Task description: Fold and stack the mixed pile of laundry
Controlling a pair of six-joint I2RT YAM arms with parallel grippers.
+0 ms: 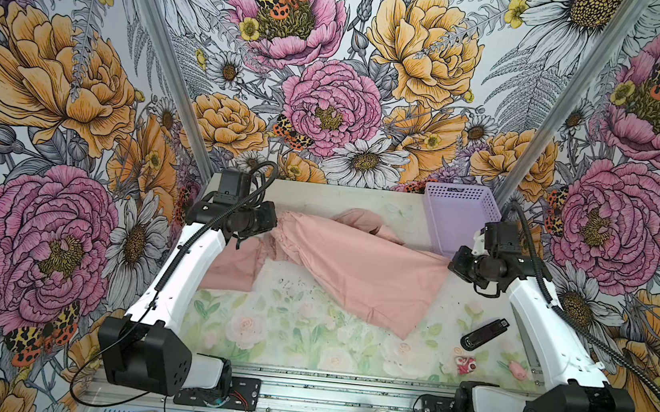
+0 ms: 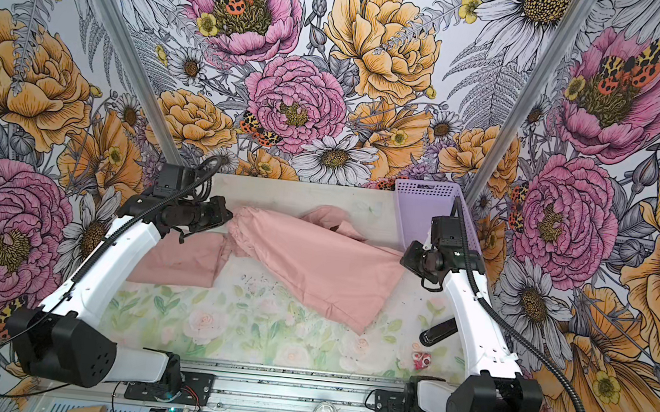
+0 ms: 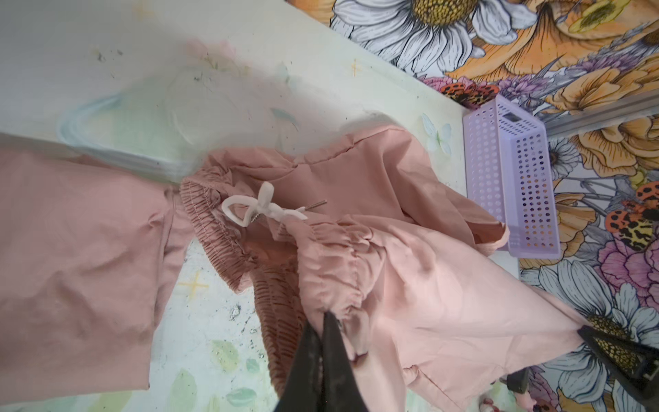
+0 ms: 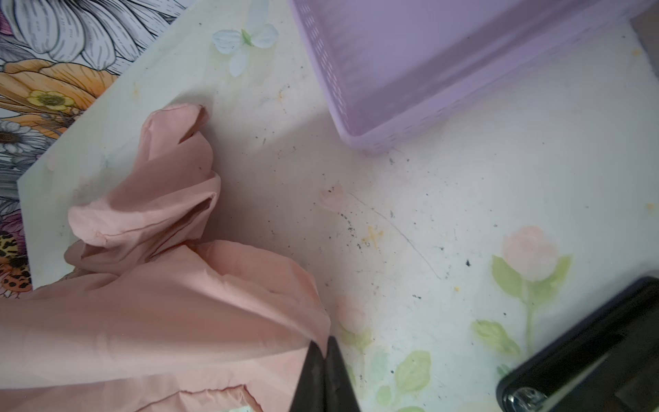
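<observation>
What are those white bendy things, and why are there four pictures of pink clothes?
Those are two robot arms. Two pictures look down from two cameras above; the other two come from little cameras on each arm's wrist. On the flowery table lie pink shorts, another pink garment, a purple basket and a small black gadget. The left pincer is pinching the shorts' stretchy waistband, and the right pincer is pinching their other end.

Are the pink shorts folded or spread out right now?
Spread out, not folded: the shorts stretch between the left hand pinching the waistband and the right hand pinching the far edge.
</observation>
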